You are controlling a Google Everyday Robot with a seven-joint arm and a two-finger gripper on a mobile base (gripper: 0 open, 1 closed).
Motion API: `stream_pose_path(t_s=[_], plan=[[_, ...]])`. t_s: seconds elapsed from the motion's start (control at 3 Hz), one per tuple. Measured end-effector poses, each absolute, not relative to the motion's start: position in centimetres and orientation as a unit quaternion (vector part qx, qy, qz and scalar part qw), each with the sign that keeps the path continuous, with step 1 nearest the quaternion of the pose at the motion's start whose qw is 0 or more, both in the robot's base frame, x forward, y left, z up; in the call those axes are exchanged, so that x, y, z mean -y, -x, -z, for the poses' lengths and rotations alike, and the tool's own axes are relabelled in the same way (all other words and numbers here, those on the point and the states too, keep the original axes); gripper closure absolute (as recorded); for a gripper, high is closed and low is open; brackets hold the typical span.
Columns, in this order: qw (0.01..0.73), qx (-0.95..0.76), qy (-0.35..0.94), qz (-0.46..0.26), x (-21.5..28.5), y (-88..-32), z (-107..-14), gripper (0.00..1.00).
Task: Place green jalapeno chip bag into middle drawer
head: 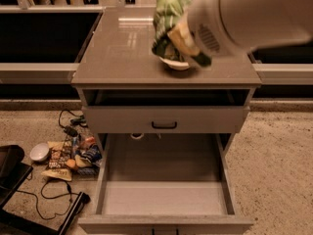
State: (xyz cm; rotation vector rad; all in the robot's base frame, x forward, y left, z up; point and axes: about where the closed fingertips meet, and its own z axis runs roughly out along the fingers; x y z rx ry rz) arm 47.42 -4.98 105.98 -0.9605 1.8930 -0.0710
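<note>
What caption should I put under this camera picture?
The gripper holds the green jalapeno chip bag by the white bowl, with the middle drawer open below.

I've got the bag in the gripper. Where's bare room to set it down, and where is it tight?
The middle drawer has a bare floor between its side walls. The cabinet top is free on its left half. It is crowded where the gripper holds the green jalapeno chip bag over the white bowl, and among the snack packets on the ground.
</note>
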Motion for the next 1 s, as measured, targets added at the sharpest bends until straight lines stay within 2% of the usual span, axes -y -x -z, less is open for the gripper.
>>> stream_pose_path(t_s=[0.33,0.67,1.0], plan=[[0.516,-0.791,0.323,-0.053,9.1,-46.6,-101.0,1.0],[0.482,-0.822,0.277,-0.123,10.6,-46.5,-93.2,1.0],[0.424,-0.853,0.259,-0.16,11.6,-46.1,-83.7,1.0]])
